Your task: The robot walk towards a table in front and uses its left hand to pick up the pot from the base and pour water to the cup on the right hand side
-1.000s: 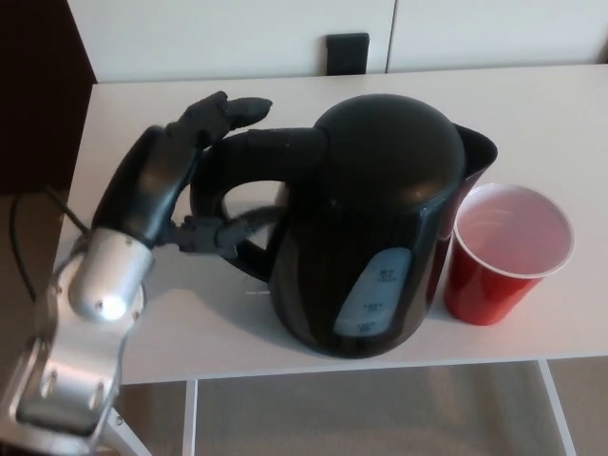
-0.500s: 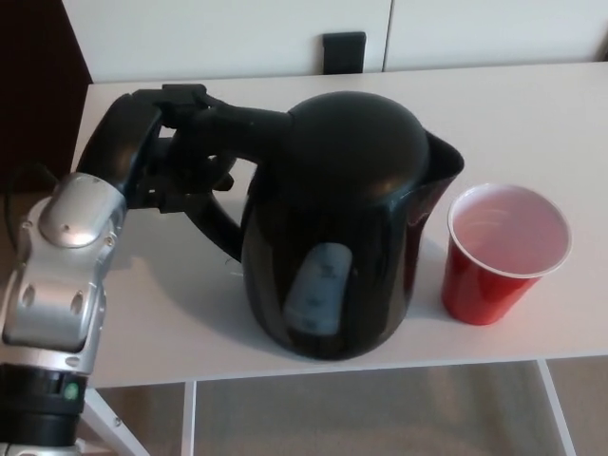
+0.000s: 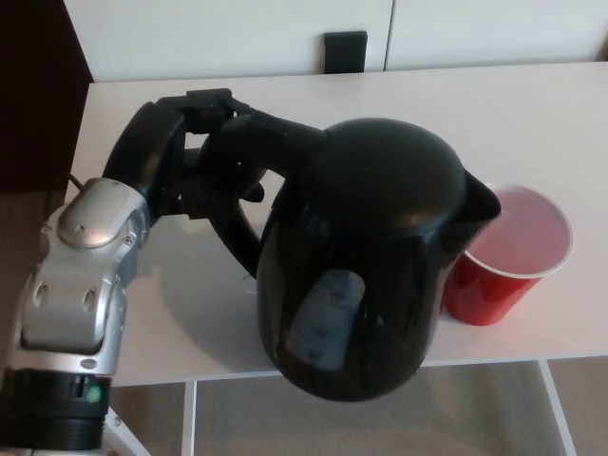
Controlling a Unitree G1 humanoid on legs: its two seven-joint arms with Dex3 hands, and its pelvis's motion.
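Head view: the left hand [image 3: 190, 161] grips the pot [image 3: 366, 256] by its handle, spout near the cup's left rim but not yet tipped, so bringing it over and pouring appear to remain.

Black pot, red cup, white table

The glossy black pot [image 3: 366, 275] is showing a pale blue-grey window; the cup [image 3: 508, 255] is glowing red outside, pinkish-white inside; the black left hand [image 3: 195, 161] is joining a silver forearm [image 3: 81, 275] over the white table [image 3: 532, 114].

I stand in what looks like a plain office or lab room: a white table [image 3: 560, 104] on thin metal legs, white cabinet panels [image 3: 237, 33] behind it, beige floor [image 3: 380, 418] below.
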